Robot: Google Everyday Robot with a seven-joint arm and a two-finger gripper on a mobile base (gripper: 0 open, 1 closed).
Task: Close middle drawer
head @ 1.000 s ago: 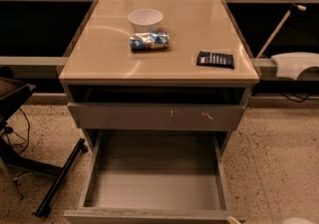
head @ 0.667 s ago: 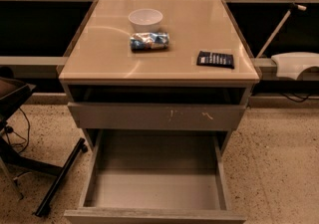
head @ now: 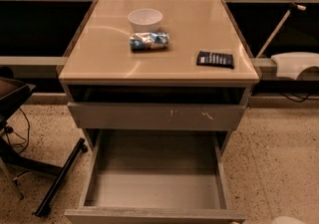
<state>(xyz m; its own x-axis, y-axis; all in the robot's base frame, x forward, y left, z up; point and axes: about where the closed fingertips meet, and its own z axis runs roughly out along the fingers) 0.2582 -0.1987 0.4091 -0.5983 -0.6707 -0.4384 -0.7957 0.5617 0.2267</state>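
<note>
One middle drawer point(head: 154, 188) is seen pulled fully out of the cabinet point(head: 99, 63), low in the view, with its flat front at the bottom edge facing the camera and its long axis running left-right. One scratched drawer front point(head: 157, 116) sits just above it. On the top are counted one white bowl point(head: 145, 19), one snack packet point(head: 149, 41) and one dark packet point(head: 215, 59). A black chair leg point(head: 60, 178) lies near the drawer's left side, apart from it. The gripper is not seen, so its jaw state cannot be told.
</note>
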